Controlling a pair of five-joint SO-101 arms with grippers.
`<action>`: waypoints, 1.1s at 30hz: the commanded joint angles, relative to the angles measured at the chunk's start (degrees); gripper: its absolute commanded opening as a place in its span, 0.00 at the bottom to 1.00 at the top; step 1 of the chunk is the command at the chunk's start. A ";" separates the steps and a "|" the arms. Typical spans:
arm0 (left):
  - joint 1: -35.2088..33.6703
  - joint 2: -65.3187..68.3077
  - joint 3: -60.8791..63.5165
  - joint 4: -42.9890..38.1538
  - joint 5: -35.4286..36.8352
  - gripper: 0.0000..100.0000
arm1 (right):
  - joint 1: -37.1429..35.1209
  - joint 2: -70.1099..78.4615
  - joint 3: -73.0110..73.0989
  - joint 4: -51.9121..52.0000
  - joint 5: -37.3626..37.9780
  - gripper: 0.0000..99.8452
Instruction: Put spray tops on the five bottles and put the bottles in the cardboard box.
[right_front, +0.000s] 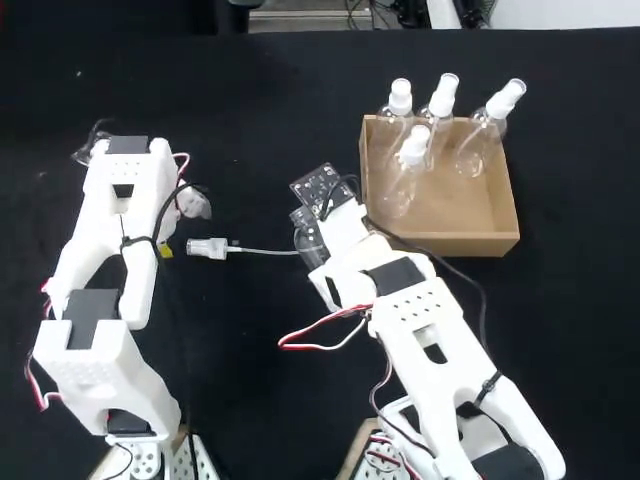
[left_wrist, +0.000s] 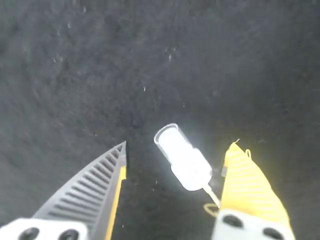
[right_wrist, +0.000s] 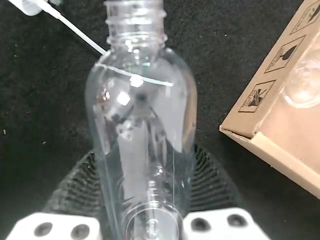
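Right gripper (right_wrist: 147, 155) holds one capless bottle (right_wrist: 142, 100), left gripper (left_wrist: 178, 145) gapes over one spray top (left_wrist: 182, 162), four bottles (right_front: 405, 170) boxed.

A matte black cloth (right_front: 250, 100) covers the whole table, flecked here and there with pale specks (left_wrist: 170, 52). Past its far edge runs a strip of grey floor (right_front: 300, 18), with what look like tangled dark cables (right_front: 400, 12) beside a white surface (right_front: 570, 10).

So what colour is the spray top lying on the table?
White; the spray top shows best in the left wrist view.
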 joint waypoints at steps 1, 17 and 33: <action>3.65 1.05 -1.10 -0.62 1.85 0.30 | -0.26 -2.33 0.13 -1.05 0.18 0.03; 5.14 8.62 -4.70 1.41 5.71 0.16 | -0.26 -2.33 0.22 -1.05 0.18 0.03; 2.15 8.62 -9.10 2.64 -38.86 0.07 | -0.26 -2.33 0.22 -1.05 0.18 0.03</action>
